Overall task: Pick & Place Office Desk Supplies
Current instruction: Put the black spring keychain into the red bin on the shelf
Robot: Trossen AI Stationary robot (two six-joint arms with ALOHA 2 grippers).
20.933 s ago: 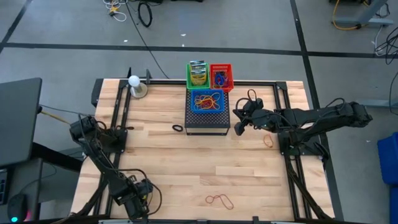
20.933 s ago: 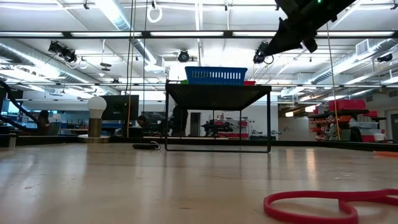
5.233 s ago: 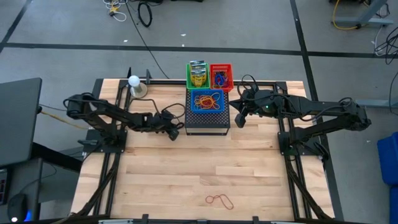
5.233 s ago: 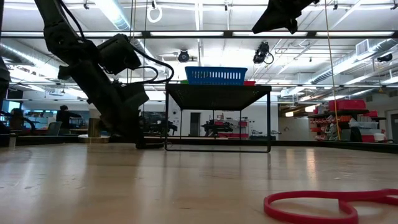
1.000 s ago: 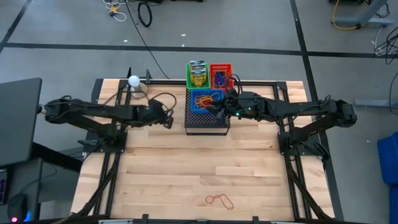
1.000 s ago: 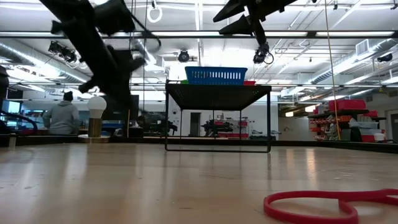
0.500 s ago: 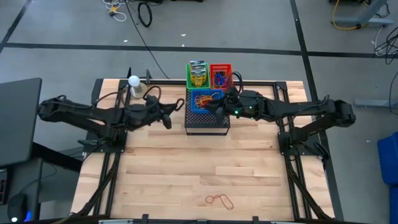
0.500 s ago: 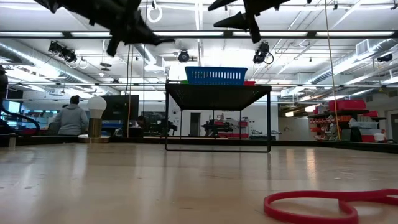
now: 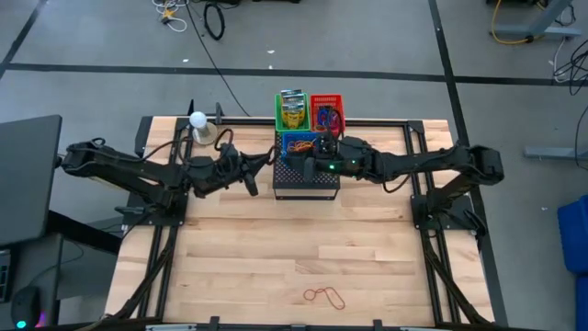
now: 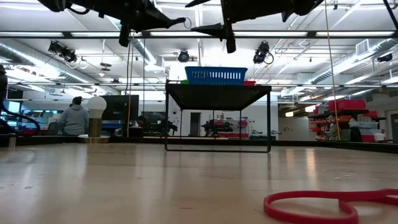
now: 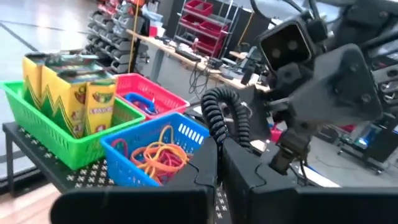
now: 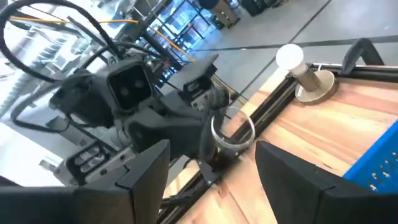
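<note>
My left gripper [image 9: 267,156] is shut on a small dark ring [image 12: 234,132], level with and just left of the blue basket [image 9: 299,145] of red-brown and orange rubber bands [image 11: 163,155]. My right gripper [image 12: 211,180] stands open above that basket, facing the left gripper, with nothing between its fingers. Behind the blue basket stand a green basket [image 9: 292,112] of yellow-green printed boxes and a red basket [image 9: 326,112] of coloured rings. All three rest on the black mesh box [image 9: 306,182]. A red rubber band [image 9: 323,296] lies flat near the front edge. My left gripper pinches the ring by its rim [image 12: 219,122] between its two fingertips. The fingers lie about level and point toward the table's right. The ring sticks out beyond the fingertips [image 10: 183,23], clear of the table and the baskets.
A white bulb on a round base [image 9: 198,125] stands at the far left of the table. Bare wood lies between the mesh box and the front edge. People show in the room behind, in the low view.
My left gripper has risen from beside the mesh box, tipped from pointing down to level, and carried the ring up toward the blue basket. My right gripper has slid toward the table's left over the blue basket, rolling as it went, and now faces the left one.
</note>
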